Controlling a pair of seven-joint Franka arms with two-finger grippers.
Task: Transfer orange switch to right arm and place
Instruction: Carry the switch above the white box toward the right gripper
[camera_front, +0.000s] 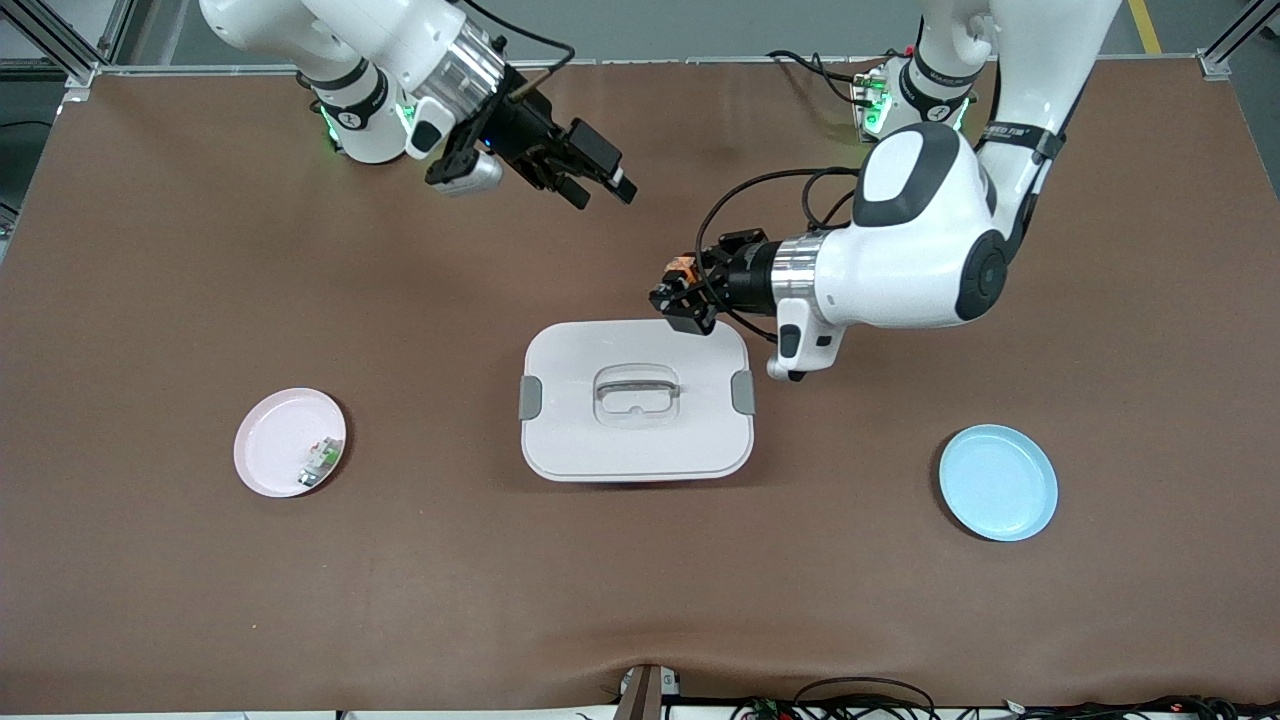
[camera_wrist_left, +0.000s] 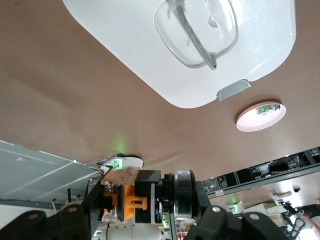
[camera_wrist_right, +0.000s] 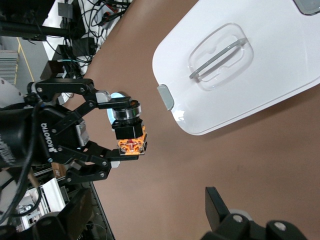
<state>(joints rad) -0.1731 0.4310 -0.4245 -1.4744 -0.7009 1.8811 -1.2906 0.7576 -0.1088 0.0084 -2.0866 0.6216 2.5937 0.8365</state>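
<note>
From my front camera, the things lowest in the picture come first: the blue plate (camera_front: 998, 482) sits at about four o'clock from the middle of the brown table (camera_front: 150, 600), toward the left arm's end, and the pink plate (camera_front: 289, 442) sits at about eight o'clock, toward the right arm's end. The pink plate carries a small green-and-white part (camera_front: 319, 463) near its rim. Between the two plates, a little farther from the camera, lies the white box lid (camera_front: 636, 400), flat, with a clear recessed handle (camera_front: 637, 391) in its middle and a grey clip (camera_front: 530, 397) on each short side.

Next I see the left gripper (camera_front: 683, 297) up in the air over the lid's corner at about one o'clock from the handle. Its fingers are clamped on the orange switch (camera_front: 680, 269), which is off the table and held sideways; my right wrist camera shows the switch (camera_wrist_right: 130, 136) pinched between the two fingers, its orange end turned toward that camera. In the left wrist camera the switch (camera_wrist_left: 127, 200) shows orange and black between the fingers.

Farthest up, at about eleven o'clock, the right gripper (camera_front: 597, 186) hangs over bare table with its fingers spread apart and nothing between them, well apart from the switch.
</note>
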